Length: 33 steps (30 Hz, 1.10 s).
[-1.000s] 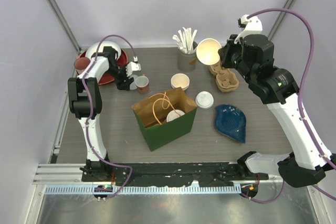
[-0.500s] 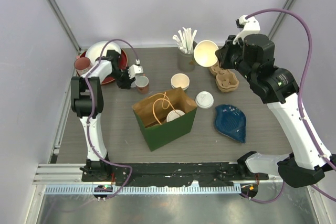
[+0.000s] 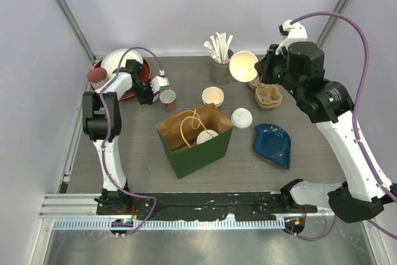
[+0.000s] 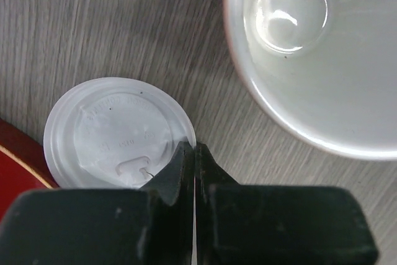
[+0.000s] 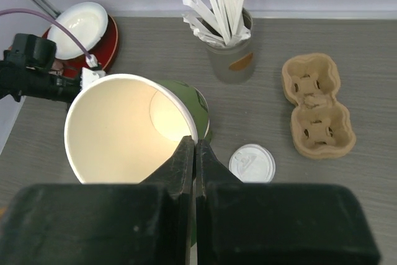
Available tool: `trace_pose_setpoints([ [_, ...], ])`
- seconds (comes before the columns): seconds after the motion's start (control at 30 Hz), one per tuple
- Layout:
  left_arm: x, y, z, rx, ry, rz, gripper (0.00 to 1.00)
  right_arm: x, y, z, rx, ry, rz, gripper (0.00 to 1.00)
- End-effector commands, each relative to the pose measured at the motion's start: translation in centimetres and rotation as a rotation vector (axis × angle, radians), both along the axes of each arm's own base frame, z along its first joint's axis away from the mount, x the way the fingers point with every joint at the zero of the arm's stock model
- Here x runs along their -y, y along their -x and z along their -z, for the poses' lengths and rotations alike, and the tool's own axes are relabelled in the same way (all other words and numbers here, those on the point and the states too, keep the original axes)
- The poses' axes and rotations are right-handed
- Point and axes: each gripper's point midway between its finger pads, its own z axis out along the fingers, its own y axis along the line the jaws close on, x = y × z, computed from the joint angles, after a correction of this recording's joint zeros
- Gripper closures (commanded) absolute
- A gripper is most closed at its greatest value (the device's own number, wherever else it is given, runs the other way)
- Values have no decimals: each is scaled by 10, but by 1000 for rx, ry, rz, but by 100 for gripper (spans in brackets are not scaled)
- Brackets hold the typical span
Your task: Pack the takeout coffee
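Right claw [image 5: 193, 144] is clamped on the rim of a green cup [image 5: 124, 131], holding it tilted above the table [image 3: 136, 153] near the carrier [image 5: 317, 107]. Left claw [image 4: 193, 150] is pinched on the rim of a lid [image 4: 105, 131] that lies flat on the table.

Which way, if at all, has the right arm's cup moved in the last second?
Yes, slightly: the cup has drifted down the top view, nearer the carrier.
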Motion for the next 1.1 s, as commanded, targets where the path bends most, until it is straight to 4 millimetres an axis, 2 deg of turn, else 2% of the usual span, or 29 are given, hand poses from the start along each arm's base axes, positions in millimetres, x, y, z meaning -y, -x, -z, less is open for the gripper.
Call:
trace_pose_setpoints([
  [0.0,-8,-1,-50,35,59,-178,100,23,12,-6,-5,-18,98,99],
  [0.1,-13,-2,-79,74,96,-296,100,43,25,3,-55,0,177,99],
  [0.17,-16,3,-97,87,110,-354,100,51,36,17,-114,18,206,99],
  [0.27,-11,14,-119,62,166,-431,100,58,48,52,-219,53,235,99],
  [0.3,-7,18,-135,66,203,-457,100,57,53,73,-275,72,222,99],
  [0.37,-3,25,-152,77,237,-476,100,55,59,96,-337,73,221,99],
  [0.4,-2,28,-170,106,261,-486,100,57,65,116,-377,86,226,99],
  [0.47,2,33,-188,111,309,-522,100,55,67,131,-396,63,230,99],
  [0.5,4,37,-209,146,335,-526,100,55,71,149,-426,75,232,99],
  [0.57,12,46,-229,142,394,-534,100,53,73,157,-424,48,221,99],
  [0.6,15,49,-243,157,424,-531,100,52,77,172,-456,52,220,99],
  [0.63,20,59,-263,172,470,-532,100,49,81,178,-474,43,202,99],
  [0.67,22,63,-273,181,494,-531,100,48,85,184,-493,36,196,99],
  [0.7,24,67,-286,198,518,-530,100,47,90,199,-535,28,200,99],
  [0.77,31,81,-313,218,579,-517,100,39,100,209,-563,-13,160,99],
  [0.8,34,86,-326,231,605,-508,100,38,106,224,-601,-31,172,99],
  [0.87,48,104,-348,209,689,-459,100,32,109,235,-615,-68,159,99],
  [0.9,55,112,-359,198,726,-427,100,33,114,254,-654,-58,165,99],
  [0.93,61,119,-368,178,760,-409,100,31,111,260,-650,-70,169,99],
  [0.97,70,131,-381,138,816,-379,100,33,114,275,-675,-56,180,99],
  [1.07,83,147,-405,120,866,-338,100,24,107,283,-661,-101,164,99],
])
